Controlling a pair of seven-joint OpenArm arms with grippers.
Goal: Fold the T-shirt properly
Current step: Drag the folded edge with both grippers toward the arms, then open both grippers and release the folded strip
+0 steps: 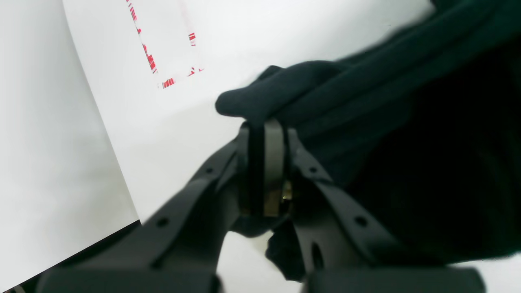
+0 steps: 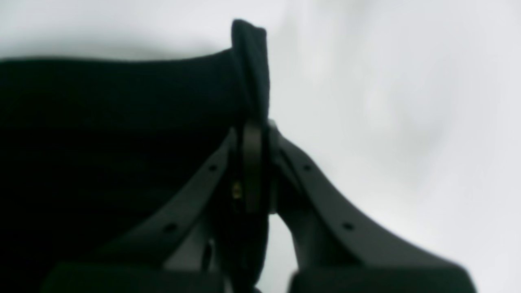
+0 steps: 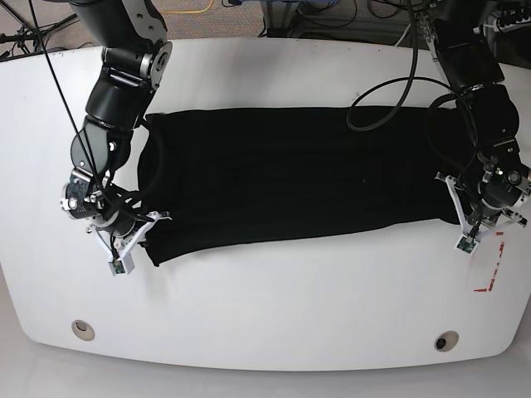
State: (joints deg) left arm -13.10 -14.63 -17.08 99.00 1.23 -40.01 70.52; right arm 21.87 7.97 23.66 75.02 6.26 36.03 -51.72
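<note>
The black T-shirt (image 3: 290, 178) lies stretched across the white desk (image 3: 274, 307), each near corner pinched in clenched left fingers (image 1: 264, 126) and right fingers (image 2: 254, 122); both should lift evenly and carry the near edge far, keeping it taut

Both arms are built of glossy black cylindrical segments joined by silver-rimmed joints, with black cables looped loosely alongside the upper links. White bracket struts sit at each wrist. The left tool (image 1: 266, 126) has matte black fingers (image 1: 325, 191) that taper toward 12 o'clock, each pierced by small round holes, with a grey pad and a brass-coloured fastener between them. The right tool (image 2: 254, 126) matches in colour and shape.
</note>
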